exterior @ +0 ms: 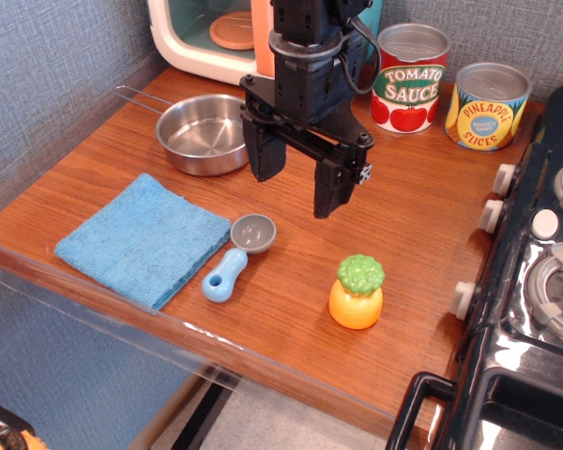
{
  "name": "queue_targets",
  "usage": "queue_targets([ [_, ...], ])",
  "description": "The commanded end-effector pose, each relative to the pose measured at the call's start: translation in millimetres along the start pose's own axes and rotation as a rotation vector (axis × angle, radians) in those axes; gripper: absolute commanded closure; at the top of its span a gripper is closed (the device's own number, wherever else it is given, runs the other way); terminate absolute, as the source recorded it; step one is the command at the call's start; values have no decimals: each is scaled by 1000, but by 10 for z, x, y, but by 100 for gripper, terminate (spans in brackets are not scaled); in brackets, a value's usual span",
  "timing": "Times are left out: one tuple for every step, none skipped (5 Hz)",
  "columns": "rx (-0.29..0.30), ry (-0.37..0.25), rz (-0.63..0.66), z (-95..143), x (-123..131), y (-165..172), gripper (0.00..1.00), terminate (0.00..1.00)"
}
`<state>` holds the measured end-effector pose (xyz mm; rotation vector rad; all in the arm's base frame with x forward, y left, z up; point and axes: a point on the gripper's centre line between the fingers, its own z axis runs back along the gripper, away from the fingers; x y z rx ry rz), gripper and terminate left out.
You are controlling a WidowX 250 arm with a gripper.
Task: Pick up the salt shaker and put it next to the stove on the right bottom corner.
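salt shaker (357,292) one, cans (410,64) two, claw (296,183) agape

The salt shaker (356,292) is seen upright on the wooden counter, near its front edge. A round orange body is topped by a bumpy green cap. It is placed apart from the stove (535,309), which is found at the right side. The stove is glossy black, with white-grey knobs along its side, grey round burners and a black front handle.
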<state>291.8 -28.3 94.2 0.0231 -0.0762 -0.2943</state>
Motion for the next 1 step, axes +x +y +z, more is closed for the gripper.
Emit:
queue_targets([
  [9, -36, 1, 135, -1, 78, 0, 100],
])
